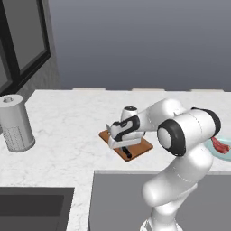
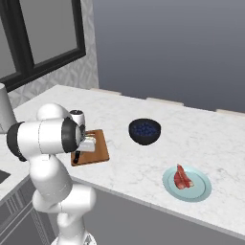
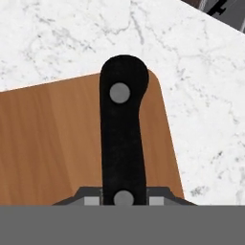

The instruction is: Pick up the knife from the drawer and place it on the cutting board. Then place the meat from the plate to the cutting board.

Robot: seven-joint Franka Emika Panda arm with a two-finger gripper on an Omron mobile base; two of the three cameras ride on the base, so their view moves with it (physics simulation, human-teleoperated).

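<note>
Knife (image 3: 121, 139) sits in the claw (image 3: 123, 198), jaws clamped narrow on the black handle near its lower rivet. Handle lies over the board (image 3: 52, 143), its butt end reaching the board's rounded corner and just past the edge onto marble. Blade is hidden behind the hand, so I can't tell if it rests flat. Looks held low over the board for release; first step nearly done, judging by that.

Board (image 1: 142, 146) lies on the desk (image 1: 67, 131) near its front edge, turned at an angle. In the left base view the dark handle (image 1: 127, 152) pokes out under the claw (image 1: 118, 143), toward the board's front corner.

Meat (image 2: 182, 178) is on the plate (image 2: 201, 189), near the front edge, well to the right of the board (image 2: 98, 149); not yet moved. Dark bowl (image 2: 144, 131) stands between board and plate, a bit further back; could be in the way of a low swing toward the plate. Grey canister (image 1: 16, 124) far left, well apart, no obstruction.
</note>
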